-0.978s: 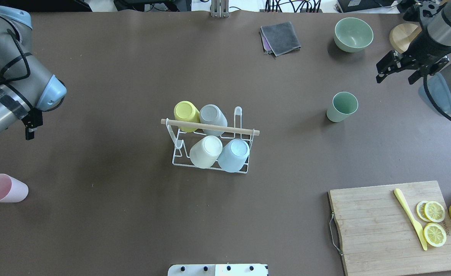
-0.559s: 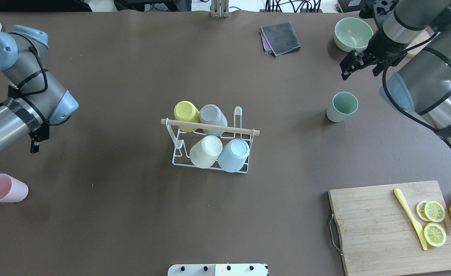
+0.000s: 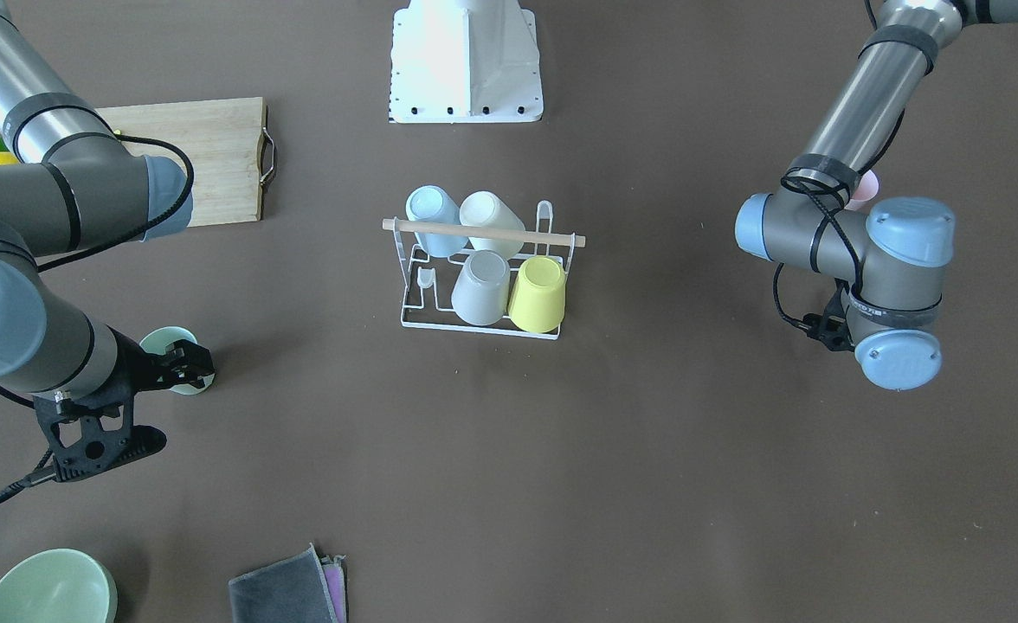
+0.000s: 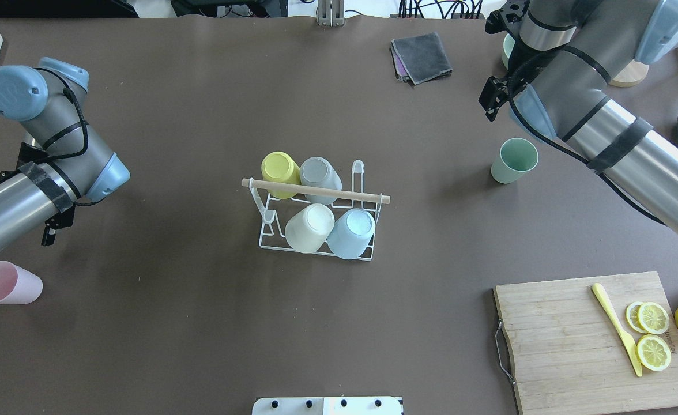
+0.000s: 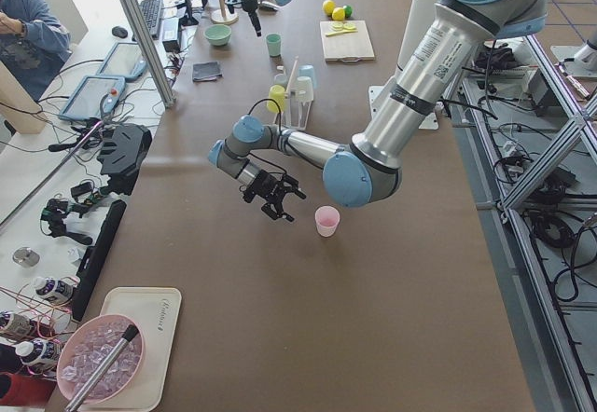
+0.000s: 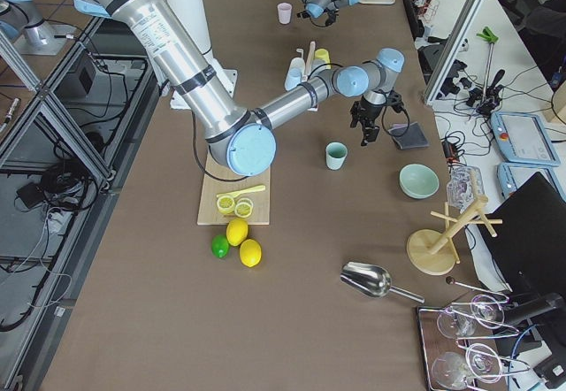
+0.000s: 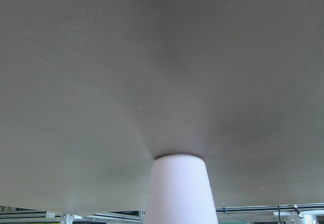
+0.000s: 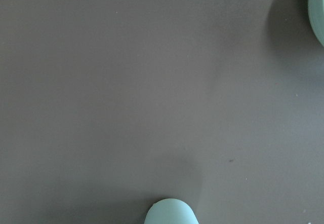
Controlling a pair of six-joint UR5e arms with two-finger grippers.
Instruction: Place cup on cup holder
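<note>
While I look through the front view, the holder (image 3: pixel 483 234) stands in the middle of the desk (image 3: pixel 647 476) with a blue cup (image 3: pixel 431 212), a cream cup (image 3: pixel 490 216), a grey cup (image 3: pixel 481 290) and a yellow cup (image 3: pixel 537 294) upturned on it. My right hand (image 3: pixel 197 368) hangs with fingers spread and overlaps the green cup (image 3: pixel 163 337) in this view. The left hand (image 3: pixel 823 333) is mostly hidden under its wrist, and a sliver of the pink cup (image 3: pixel 866 186) shows behind that arm.

From overhead, the green cup stands upright, well to the right of the holder. The right hand is beyond it, toward the towel (image 4: pixel 421 56), apart from the cup. The pink cup stands near the picture's left edge, and only a black tip of the left hand shows under the forearm.

On the left side view, the left hand has its fingers apart, holding nothing, near the pink cup but clear of it.

On the right side view, the right hand points down near the green cup without touching it.

My left wrist camera has the pink cup low in the centre. The right one catches the green cup at its lower edge and a bowl (image 8: pixel 318 11) in the top right corner.
</note>
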